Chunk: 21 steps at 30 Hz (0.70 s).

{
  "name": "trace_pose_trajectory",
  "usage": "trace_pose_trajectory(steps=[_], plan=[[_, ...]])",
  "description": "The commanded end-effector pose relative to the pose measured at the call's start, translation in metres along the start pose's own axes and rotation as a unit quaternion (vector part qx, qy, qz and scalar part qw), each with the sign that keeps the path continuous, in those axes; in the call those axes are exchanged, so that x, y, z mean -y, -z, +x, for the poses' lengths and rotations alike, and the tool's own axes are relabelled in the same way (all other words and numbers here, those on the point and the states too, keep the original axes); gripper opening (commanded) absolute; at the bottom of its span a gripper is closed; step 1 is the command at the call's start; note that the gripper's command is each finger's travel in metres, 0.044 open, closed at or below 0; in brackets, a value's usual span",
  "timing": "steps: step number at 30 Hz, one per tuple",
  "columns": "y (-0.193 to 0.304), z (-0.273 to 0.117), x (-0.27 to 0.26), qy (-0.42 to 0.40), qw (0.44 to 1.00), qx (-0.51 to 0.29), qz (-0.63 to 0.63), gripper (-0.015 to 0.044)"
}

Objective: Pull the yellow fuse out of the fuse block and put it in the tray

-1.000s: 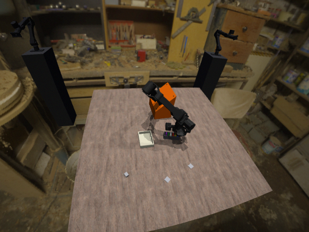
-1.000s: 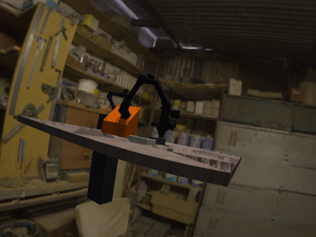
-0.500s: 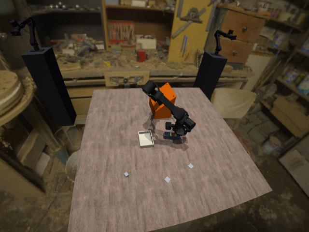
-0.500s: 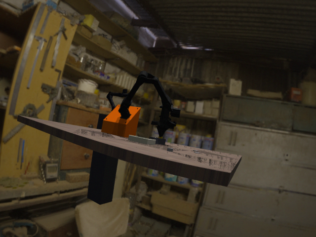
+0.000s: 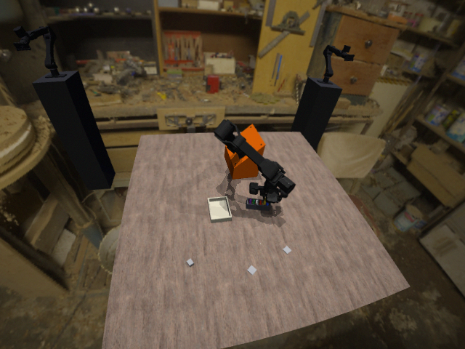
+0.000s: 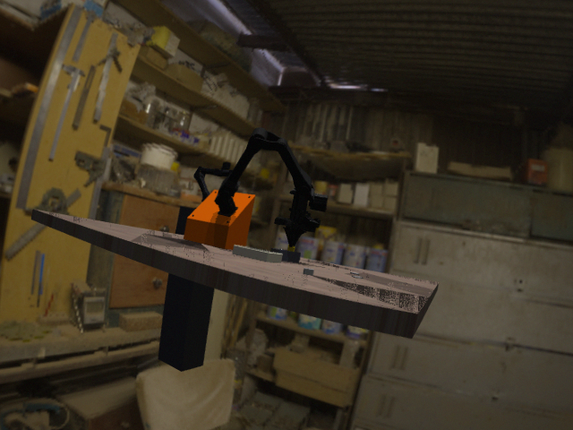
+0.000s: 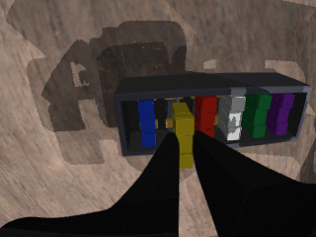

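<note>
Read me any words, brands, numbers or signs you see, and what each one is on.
None can be read.
Paint cans on the shelves: labels too blurred to read.
Fuses in the block: no lettering can be made out.

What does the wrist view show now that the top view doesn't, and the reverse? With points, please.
Only wrist: brass-coloured contacts [image 7: 169,122] inside the block beside the yellow fuse.
Only top: the tray [image 5: 213,219] and the orange mount [image 5: 245,171].
Both: the fuse block [image 5: 257,207] [image 7: 207,84], the yellow fuse [image 5: 264,202] [image 7: 185,129] and the gripper [image 5: 266,200] [image 7: 184,140], shut on that fuse in the wrist view.
</note>
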<state>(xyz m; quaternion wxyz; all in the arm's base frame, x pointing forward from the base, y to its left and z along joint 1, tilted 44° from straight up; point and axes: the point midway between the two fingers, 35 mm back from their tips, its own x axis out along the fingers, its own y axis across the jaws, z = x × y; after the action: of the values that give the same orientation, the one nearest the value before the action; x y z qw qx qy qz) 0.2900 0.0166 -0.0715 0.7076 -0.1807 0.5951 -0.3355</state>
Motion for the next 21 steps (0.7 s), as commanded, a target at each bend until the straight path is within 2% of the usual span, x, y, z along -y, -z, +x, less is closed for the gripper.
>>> trace_pose_trajectory(steps=[1,21], plan=[[-0.0016,-0.0038,-0.0010,-0.004,1.000,0.001,0.004,0.0000],[-0.0011,-0.0137,-0.0007,-0.003,1.000,0.001,0.003,0.0000]])
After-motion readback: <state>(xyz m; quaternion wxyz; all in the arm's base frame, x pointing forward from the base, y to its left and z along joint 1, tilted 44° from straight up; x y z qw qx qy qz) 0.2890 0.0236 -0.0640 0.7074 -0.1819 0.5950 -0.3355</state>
